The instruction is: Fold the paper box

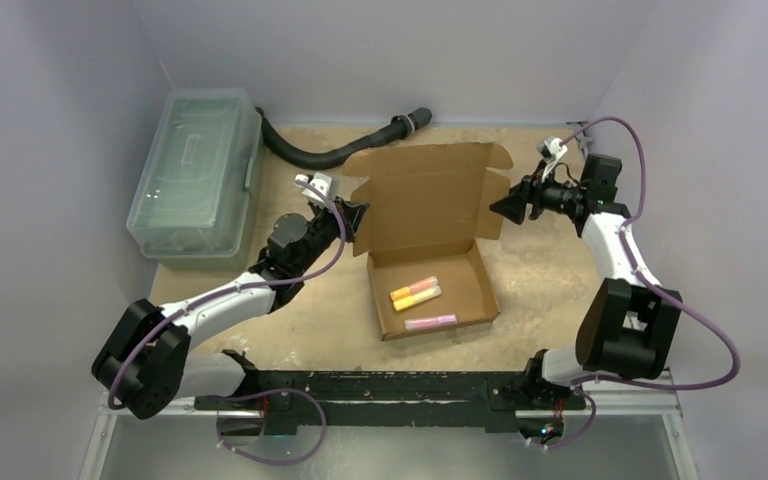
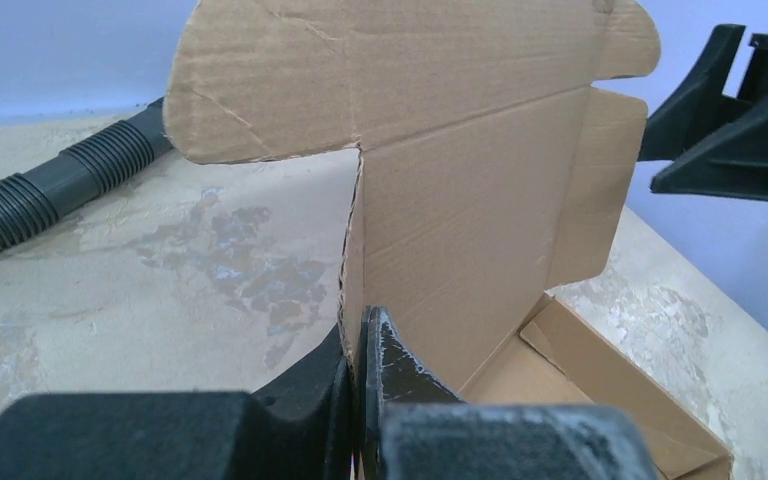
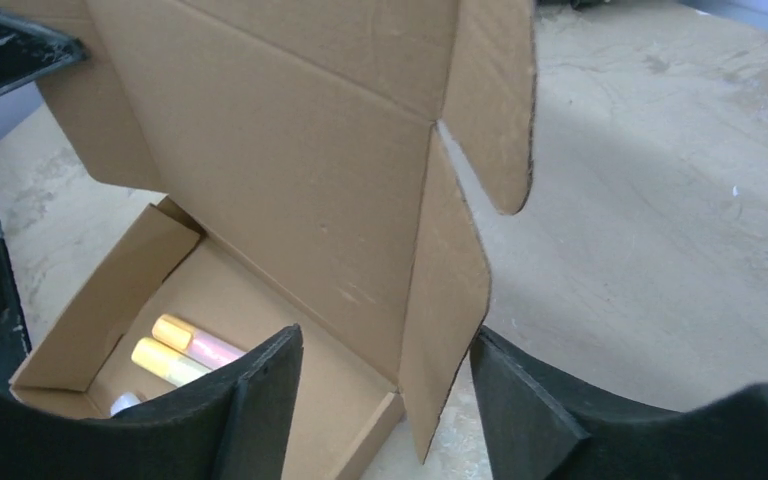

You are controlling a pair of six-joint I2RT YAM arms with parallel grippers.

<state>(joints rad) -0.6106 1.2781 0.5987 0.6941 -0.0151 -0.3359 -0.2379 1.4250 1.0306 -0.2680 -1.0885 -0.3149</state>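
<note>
box (image 1: 425,205) lid upright | left gripper (image 2: 360,345) pinching its left edge | right gripper (image 3: 385,335) wide, straddling its right edge

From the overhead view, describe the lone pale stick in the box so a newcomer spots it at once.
Find the paper box open at mid-table, lid raised. In its tray, two sticks lie side by side, orange and yellow at one end. The pale pink stick lies apart by the near wall.

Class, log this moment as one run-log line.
paper box: lid upright, tray holds pens | left pincer: shut on lid's edge | right pincer: open, straddling opposite flap
</note>
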